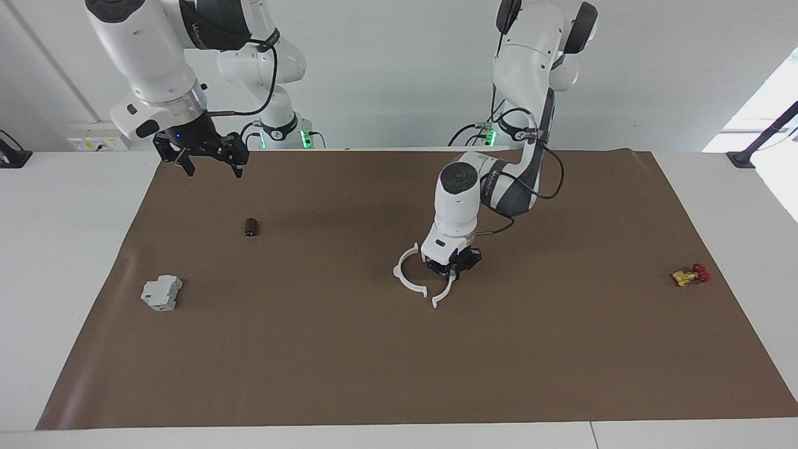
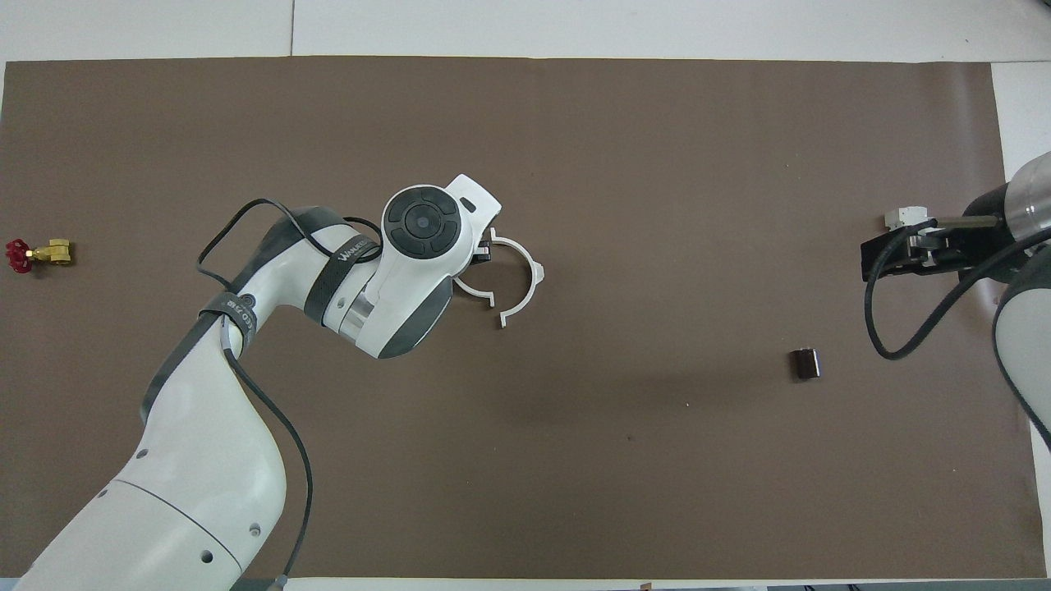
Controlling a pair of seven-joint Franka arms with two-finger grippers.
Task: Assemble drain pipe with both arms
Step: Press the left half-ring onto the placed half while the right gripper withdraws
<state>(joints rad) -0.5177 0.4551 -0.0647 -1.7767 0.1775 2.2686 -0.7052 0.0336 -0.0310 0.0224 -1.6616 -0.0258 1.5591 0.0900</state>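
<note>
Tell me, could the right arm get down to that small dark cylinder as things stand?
Probably yes: the right gripper hangs open in the air near the small dark cylinder, which stands alone on the brown mat with nothing over it.

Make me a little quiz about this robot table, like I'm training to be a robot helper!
1. True or false: the right gripper has its jaws open.
2. Which gripper is down at the white half-rings? A: left. B: right.
3. Fill in: the dark cylinder lies nearer to the robots than the grey ____.

Key: 1 true. 2 A, the left gripper. 3 block.
</note>
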